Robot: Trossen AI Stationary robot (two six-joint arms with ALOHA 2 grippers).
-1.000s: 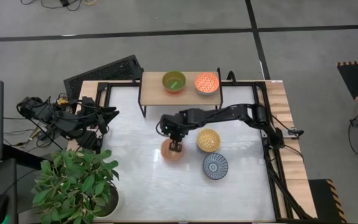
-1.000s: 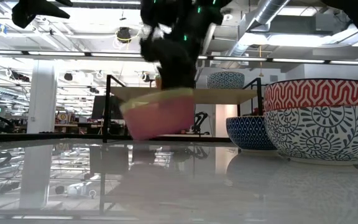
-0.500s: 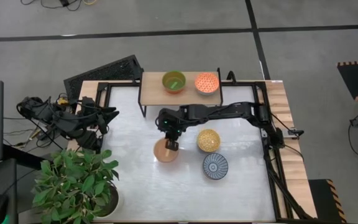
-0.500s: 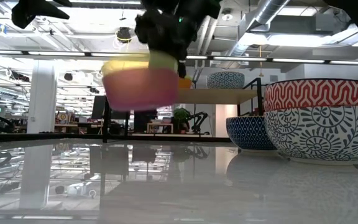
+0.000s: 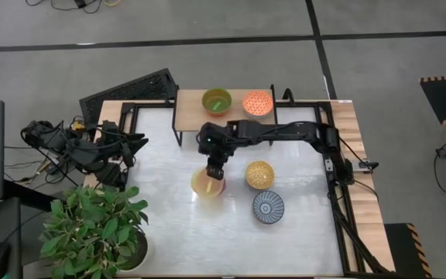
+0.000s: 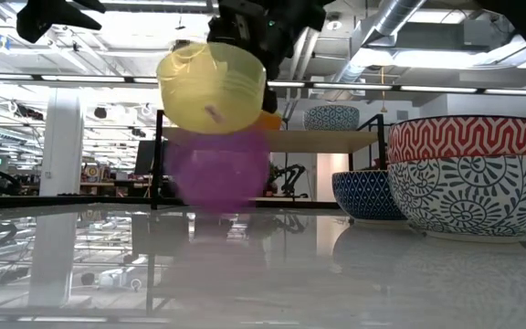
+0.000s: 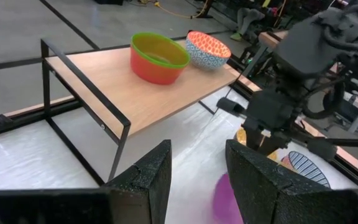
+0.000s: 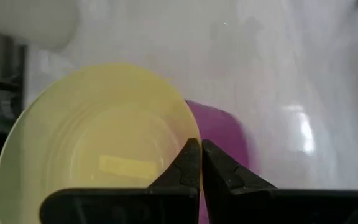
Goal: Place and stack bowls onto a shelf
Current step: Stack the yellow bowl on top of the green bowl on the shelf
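My right gripper (image 5: 214, 170) is shut on a yellow bowl (image 6: 212, 87), held high above the table's middle. Just under it a blurred magenta bowl (image 6: 217, 169) is apart from the yellow one and close above the tabletop; the right wrist view shows the magenta bowl (image 8: 219, 134) beyond the yellow rim. The shelf (image 5: 192, 116) stands at the far edge, its wooden top carrying a green-inside red bowl (image 5: 216, 101) and an orange-patterned bowl (image 5: 258, 103). My left gripper (image 7: 197, 180) waits open near the table's left edge. My right gripper pinches the yellow bowl's rim (image 8: 188, 134), one finger (image 8: 182, 165) over the inside and the other on the outside. The fingers come from above, pointing down. The bowl is lifted clear of the table and hangs tilted below them.
On the table right of the held bowl rest a yellow-inside bowl (image 5: 259, 174) and a blue-grey radial-lined bowl (image 5: 268, 207); they fill the low view's right side. A potted plant (image 5: 91, 225) stands at the near left corner. Black frame rails edge the table.
My right gripper has risen, drawing slightly toward the far edge, and carried the yellow and magenta bowls up together as a nested, tilted pair. In the last half second the magenta bowl has come away from under the yellow one and dropped toward the table.
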